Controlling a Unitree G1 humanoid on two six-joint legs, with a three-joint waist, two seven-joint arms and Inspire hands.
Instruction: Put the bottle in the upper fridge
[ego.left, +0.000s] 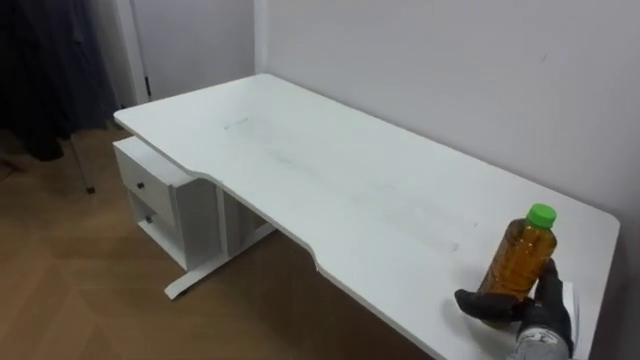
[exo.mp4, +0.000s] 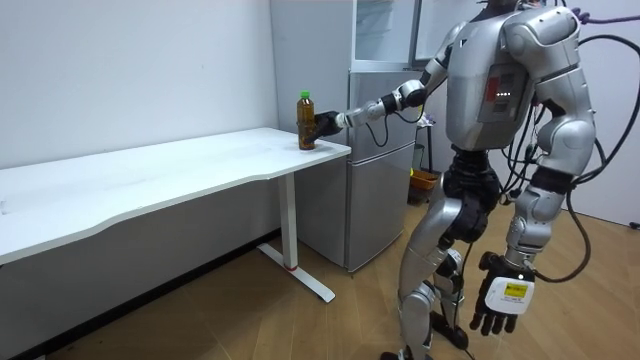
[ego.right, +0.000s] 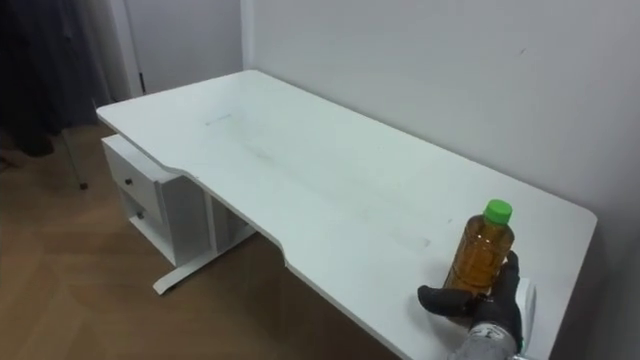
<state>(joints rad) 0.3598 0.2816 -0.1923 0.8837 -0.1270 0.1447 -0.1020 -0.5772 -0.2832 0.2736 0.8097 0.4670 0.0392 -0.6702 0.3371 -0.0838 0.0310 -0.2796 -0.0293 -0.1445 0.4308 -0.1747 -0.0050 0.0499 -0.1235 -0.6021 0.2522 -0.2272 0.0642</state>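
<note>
An amber bottle (ego.left: 520, 255) with a green cap stands upright on the white table (ego.left: 300, 160), near its right end. My right hand (ego.left: 545, 315) comes in from the lower right and is open around the bottle's lower part, thumb on one side and fingers on the other. In the room view the bottle (exo.mp4: 306, 120) sits at the table's corner by the fridge (exo.mp4: 385, 150), with my right hand (exo.mp4: 325, 124) reaching out to it. My left hand (exo.mp4: 505, 300) hangs open at my side.
The grey fridge stands right beside the table's end, with an upper compartment (exo.mp4: 385, 30) above it. A white drawer unit (ego.left: 160, 195) sits under the table's far left. A wall runs behind the table. Wooden floor lies in front.
</note>
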